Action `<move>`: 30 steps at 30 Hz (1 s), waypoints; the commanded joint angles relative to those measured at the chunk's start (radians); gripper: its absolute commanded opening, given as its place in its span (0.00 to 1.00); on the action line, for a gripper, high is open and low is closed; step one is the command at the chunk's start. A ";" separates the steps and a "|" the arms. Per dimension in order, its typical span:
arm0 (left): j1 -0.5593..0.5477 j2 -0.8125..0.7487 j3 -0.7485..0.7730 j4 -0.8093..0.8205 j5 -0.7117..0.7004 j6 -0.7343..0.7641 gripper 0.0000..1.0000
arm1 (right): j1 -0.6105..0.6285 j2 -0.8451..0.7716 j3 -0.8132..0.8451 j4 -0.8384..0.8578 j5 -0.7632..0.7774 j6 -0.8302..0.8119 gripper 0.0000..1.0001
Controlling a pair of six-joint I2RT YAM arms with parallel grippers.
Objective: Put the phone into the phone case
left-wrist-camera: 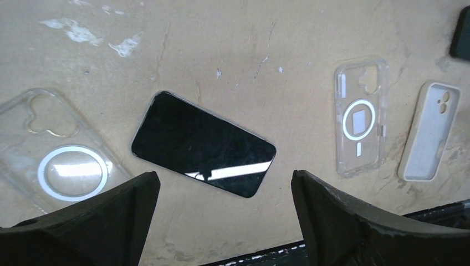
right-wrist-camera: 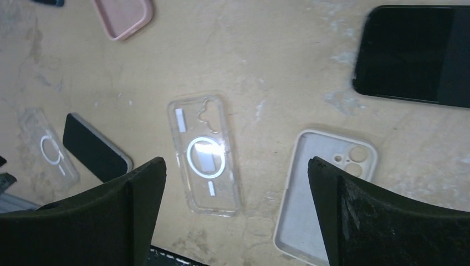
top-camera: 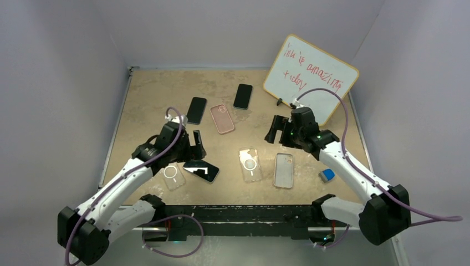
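Observation:
A black phone (top-camera: 202,170) lies face up and slanted near the front left; it shows in the left wrist view (left-wrist-camera: 202,144) and the right wrist view (right-wrist-camera: 94,148). A clear case (top-camera: 173,176) lies just left of it (left-wrist-camera: 55,149). A second clear case (top-camera: 250,164) and a white case (top-camera: 284,169) lie front centre, and both show in the right wrist view, clear (right-wrist-camera: 204,154) and white (right-wrist-camera: 324,188). My left gripper (top-camera: 197,145) is open and empty above the phone (left-wrist-camera: 224,188). My right gripper (top-camera: 275,130) is open and empty, above and behind the two centre cases (right-wrist-camera: 237,172).
A pink case (top-camera: 222,118) and two more black phones, one (top-camera: 195,110) and another (top-camera: 243,96), lie further back. A whiteboard (top-camera: 310,77) leans at the back right. A blue eraser (top-camera: 327,175) lies at the front right. The black front rail (top-camera: 244,213) bounds the table.

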 commanded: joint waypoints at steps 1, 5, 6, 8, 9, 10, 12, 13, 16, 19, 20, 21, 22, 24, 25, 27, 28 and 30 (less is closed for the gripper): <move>-0.001 -0.160 0.089 -0.024 -0.118 0.042 0.94 | 0.099 0.031 -0.002 0.106 -0.042 -0.032 0.99; -0.001 -0.198 0.179 -0.104 -0.212 0.071 0.95 | 0.204 0.102 0.022 0.174 -0.022 -0.029 0.99; -0.002 -0.200 0.204 -0.127 -0.236 0.077 0.95 | 0.236 0.121 0.033 0.189 -0.013 -0.031 0.99; -0.001 -0.206 0.246 -0.165 -0.283 0.093 0.95 | 0.295 0.165 0.060 0.216 0.009 -0.042 0.99; -0.002 -0.213 0.260 -0.174 -0.301 0.100 0.95 | 0.326 0.186 0.074 0.227 0.015 -0.051 0.99; -0.002 -0.221 0.271 -0.178 -0.313 0.108 0.95 | 0.351 0.210 0.090 0.246 0.016 -0.061 0.99; -0.002 -0.239 0.290 -0.190 -0.334 0.116 0.95 | 0.405 0.255 0.119 0.275 0.016 -0.082 0.99; -0.002 -0.249 0.303 -0.198 -0.346 0.116 0.95 | 0.432 0.277 0.132 0.295 0.016 -0.095 0.99; -0.002 -0.282 0.316 -0.213 -0.384 0.113 0.94 | 0.516 0.363 0.181 0.332 0.040 -0.140 0.99; -0.001 -0.318 0.319 -0.216 -0.410 0.113 0.94 | 0.587 0.451 0.261 0.341 0.068 -0.188 0.99; -0.001 -0.329 0.320 -0.216 -0.417 0.113 0.94 | 0.609 0.481 0.285 0.339 0.079 -0.204 0.99; -0.002 -0.342 0.324 -0.216 -0.423 0.113 0.94 | 0.627 0.510 0.311 0.335 0.090 -0.219 0.99; -0.001 -0.352 0.327 -0.217 -0.433 0.114 0.94 | 0.644 0.536 0.335 0.330 0.103 -0.233 0.99; -0.002 -0.375 0.336 -0.217 -0.451 0.111 0.94 | 0.669 0.585 0.381 0.324 0.112 -0.258 0.99; -0.002 -0.387 0.340 -0.216 -0.462 0.113 0.94 | 0.680 0.608 0.400 0.325 0.117 -0.270 0.99; -0.002 -0.410 0.346 -0.215 -0.489 0.112 0.94 | 0.699 0.656 0.444 0.309 0.141 -0.291 0.99; -0.002 -0.423 0.348 -0.213 -0.503 0.111 0.94 | 0.707 0.682 0.470 0.295 0.150 -0.299 0.99; -0.002 -0.448 0.350 -0.212 -0.529 0.109 0.94 | 0.725 0.735 0.510 0.277 0.163 -0.329 0.99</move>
